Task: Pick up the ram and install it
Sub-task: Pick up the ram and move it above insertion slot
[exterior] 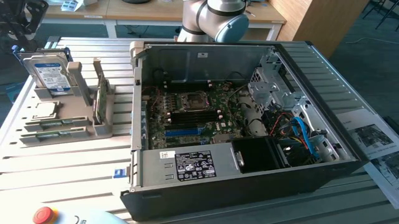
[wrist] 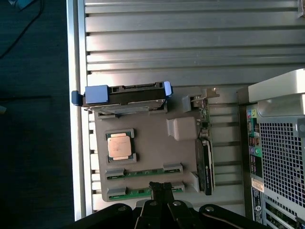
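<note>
Two ram sticks, thin green boards, lie in the slots of a grey holder [exterior: 87, 128] at the exterior view's left: one ram stick [exterior: 57, 122] and a second [exterior: 53, 136] nearer the front. The wrist view looks straight down on them, ram stick [wrist: 143, 172] and ram stick [wrist: 138, 193]. My gripper [wrist: 160, 187] hangs well above the holder, its dark fingers pressed together and holding nothing, the tips lining up over the end of the second stick. Its dark body [exterior: 22, 21] shows in the exterior view's upper left corner.
The holder also carries a silver hard drive [exterior: 50, 72], a CPU [exterior: 45, 110] and an upright expansion card [exterior: 100, 100]. The open computer case [exterior: 349, 154] fills the middle, with black memory slots [exterior: 193, 117] on its motherboard. A red stop button [exterior: 45, 214] sits at the front.
</note>
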Tool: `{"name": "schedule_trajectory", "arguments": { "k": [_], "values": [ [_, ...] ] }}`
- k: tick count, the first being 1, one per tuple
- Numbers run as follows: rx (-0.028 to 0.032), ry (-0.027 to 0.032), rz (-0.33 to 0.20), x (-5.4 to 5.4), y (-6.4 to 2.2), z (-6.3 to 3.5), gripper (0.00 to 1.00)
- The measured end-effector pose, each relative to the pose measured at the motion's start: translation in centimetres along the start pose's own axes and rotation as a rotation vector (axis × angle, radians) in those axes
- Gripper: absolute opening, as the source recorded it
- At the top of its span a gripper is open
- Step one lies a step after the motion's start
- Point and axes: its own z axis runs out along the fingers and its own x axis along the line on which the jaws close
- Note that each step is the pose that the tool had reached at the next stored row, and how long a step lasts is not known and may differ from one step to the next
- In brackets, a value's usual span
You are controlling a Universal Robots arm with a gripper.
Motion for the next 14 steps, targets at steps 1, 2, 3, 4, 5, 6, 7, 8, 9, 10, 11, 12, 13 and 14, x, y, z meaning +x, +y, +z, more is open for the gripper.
{"name": "schedule_trajectory", "arguments": {
  "k": [1,2,3,4,5,6,7,8,9,10,11,12,13,14],
  "values": [
    [0.0,0.0,0.0,0.0,0.0,0.0,0.1],
    [0.0,0.0,0.0,0.0,0.0,0.0,0.1],
    [0.0,0.0,0.0,0.0,0.0,0.0,0.1],
    [0.0,0.0,0.0,0.0,0.0,0.0,0.1],
    [0.0,0.0,0.0,0.0,0.0,0.0,0.1],
    [0.0,0.0001,0.0,0.0,0.0,0.0,0.1],
    [0.0,0.0,0.0,0.0,0.0,0.0,0.1],
    [0.0,0.0,0.0,0.0,0.0,0.0,0.1],
    [0.0,0.0,0.0,0.0,0.0,0.0,0.1],
    [0.0,0.0,-0.001,0.0,0.0,0.0,0.1],
    [0.0,0.0001,-0.002,0.0,0.0,0.0,0.1],
    [0.0,0.0002,-0.004,0.0,0.0,0.0,0.1],
    [-0.0001,0.0003,-0.006,0.0,0.0,0.0,0.1],
    [-0.0002,0.0005,-0.009,0.0,0.0,0.0,0.1]
  ]
}}
